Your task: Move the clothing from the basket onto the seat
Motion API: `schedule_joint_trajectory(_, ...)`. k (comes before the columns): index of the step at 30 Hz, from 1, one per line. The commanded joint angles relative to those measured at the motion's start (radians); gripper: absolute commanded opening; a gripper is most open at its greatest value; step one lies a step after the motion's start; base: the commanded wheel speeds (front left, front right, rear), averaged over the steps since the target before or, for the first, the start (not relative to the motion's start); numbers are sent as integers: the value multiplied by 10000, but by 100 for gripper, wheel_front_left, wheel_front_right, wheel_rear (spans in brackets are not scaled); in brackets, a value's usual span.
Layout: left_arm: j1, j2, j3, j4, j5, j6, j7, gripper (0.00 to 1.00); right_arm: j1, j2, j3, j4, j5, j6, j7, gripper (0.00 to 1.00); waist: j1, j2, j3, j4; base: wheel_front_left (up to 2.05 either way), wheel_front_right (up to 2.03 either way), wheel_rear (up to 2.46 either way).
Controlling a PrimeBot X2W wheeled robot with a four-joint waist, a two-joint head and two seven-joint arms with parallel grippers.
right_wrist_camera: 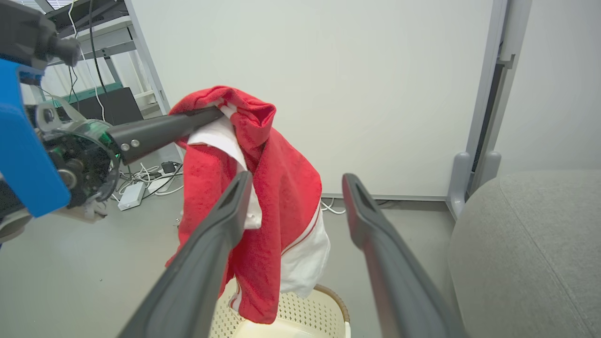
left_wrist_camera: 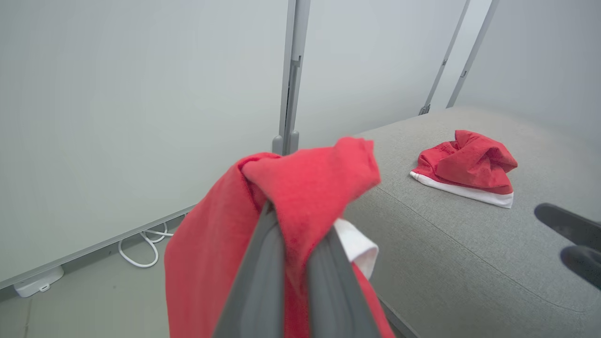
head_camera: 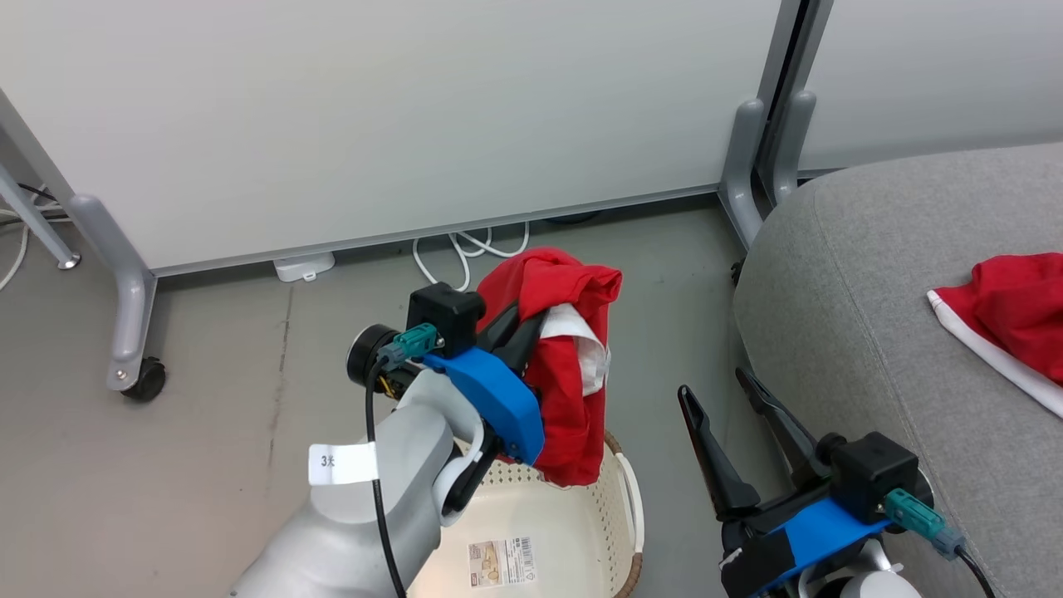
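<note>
Head cam is looking down at a grey floor (head_camera: 232,332), w/ a white partition panel (head_camera: 374,116) standing behind it. L fingers (left_wrist_camera: 256,281) are pressing together and pinching a bright red garment (head_camera: 573,374) by a bunched fold near its top. The cloth is draping over both sides of the fingers, w/ white trim showing. The garment is hanging in the air, and its lowest edge is dangling over the far part of the basket (head_camera: 629,498); can't tell if it's touching the rim.

The basket, a cream perforated tub w/ a brown rim, is sitting on the floor at bottom centre of the head view. A printed label (head_camera: 501,562) is showing on its bottom. The pale L forearm (head_camera: 374,515) is covering the basket's left part, so can't tell what's there.

R fingers (head_camera: 716,465) are standing spread wide apart and gripping nothing. They are hovering btwn the basket and the seat (head_camera: 872,332), pointing up the view.

The seat, a big grey upholstered block w/ rounded edges and a stitched seam, is taking up the right side. A 2nd red garment (left_wrist_camera: 465,166) w/ a white band is lying crumpled on top of it, well apart from both sets of fingers.

In the R wrist cam, the held garment is hanging just beyond the spread R fingers, w/ white stripes running down its lower half.

White cables (head_camera: 465,249) are looping on the floor at the foot of the panel. A black caster (head_camera: 145,380) is resting at far left.
</note>
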Motion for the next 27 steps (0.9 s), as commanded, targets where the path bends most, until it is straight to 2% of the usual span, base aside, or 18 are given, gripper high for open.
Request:
schedule_joint_trajectory(1, -275, 50, -61, -150, 32, -11, -52, 0, 138, 2, 13, -1, 43, 1, 44, 100, 2, -1, -171, 88, 0, 0, 0)
schedule_joint_trajectory(14, -1125, -1, -632, -856, -128, -11, -53, 0, 321, 0, -29, -8, 88, 1, 154, 100, 2, -1, -614, 330, 0, 0, 0)
schedule_joint_trajectory(27, -1452, -19, -933, -988, -336, -11, -54, 0, 160, 0, 43, -26, 153, 1, 133, 100, 2, -1, -407, 287, 0, 0, 0)
